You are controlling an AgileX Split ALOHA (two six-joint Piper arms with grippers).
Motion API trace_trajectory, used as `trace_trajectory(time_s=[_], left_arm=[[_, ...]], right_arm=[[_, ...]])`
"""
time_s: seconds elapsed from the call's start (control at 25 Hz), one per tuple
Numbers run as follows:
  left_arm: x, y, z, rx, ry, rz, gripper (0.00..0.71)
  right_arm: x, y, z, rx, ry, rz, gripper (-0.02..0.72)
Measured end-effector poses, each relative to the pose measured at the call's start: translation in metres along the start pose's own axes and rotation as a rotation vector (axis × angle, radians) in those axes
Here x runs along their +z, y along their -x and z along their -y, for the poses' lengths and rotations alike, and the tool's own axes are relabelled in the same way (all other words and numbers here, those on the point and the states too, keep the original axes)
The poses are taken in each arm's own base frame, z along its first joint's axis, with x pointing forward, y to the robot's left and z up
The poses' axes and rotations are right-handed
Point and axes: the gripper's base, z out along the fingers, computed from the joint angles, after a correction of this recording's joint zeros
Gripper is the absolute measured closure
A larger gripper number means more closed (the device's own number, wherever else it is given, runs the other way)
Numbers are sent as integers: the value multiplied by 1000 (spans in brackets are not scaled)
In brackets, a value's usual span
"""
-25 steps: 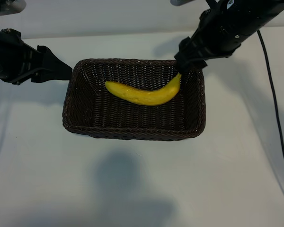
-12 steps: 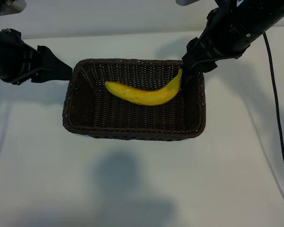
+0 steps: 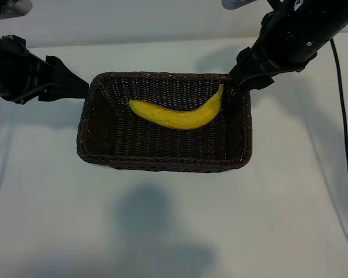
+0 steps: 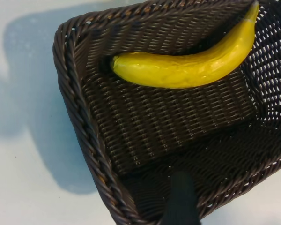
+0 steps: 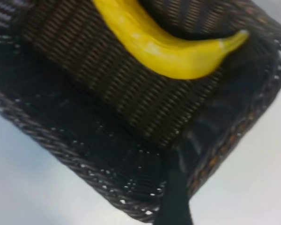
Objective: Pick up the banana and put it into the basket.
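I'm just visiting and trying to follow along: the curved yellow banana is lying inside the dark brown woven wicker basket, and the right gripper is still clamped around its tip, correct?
Not quite. The curved yellow banana does lie inside the dark brown woven wicker basket, but the right gripper is not clamped on it: it is open, over the basket's corner rim, clear of the banana's tip. The exterior view shows the gap.

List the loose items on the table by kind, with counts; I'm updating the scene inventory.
Banana: 1, lying inside the basket
Wicker basket: 1
Total: 2
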Motion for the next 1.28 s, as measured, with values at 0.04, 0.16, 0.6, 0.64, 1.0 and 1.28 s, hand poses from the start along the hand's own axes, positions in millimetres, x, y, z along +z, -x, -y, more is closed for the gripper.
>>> trace_trajectory(time_s=[0.04, 0.16, 0.6, 0.64, 1.0, 1.28], left_arm=[[0, 0, 0, 0, 0, 0, 125], [0, 0, 0, 0, 0, 0, 125], [0, 0, 0, -5, -4, -2, 125], [0, 0, 0, -6, -5, -1, 125], [0, 0, 0, -3, 2, 4, 125], [0, 0, 0, -2, 3, 5, 125]], right_arm=[[0, 0, 0, -1, -2, -1, 98], [0, 0, 0, -3, -5, -3, 98], [0, -1, 0, 5, -4, -9, 100], [0, -1, 0, 6, -4, -9, 100], [0, -1, 0, 8, -4, -9, 102], [0, -1, 0, 12, -5, -8, 117]])
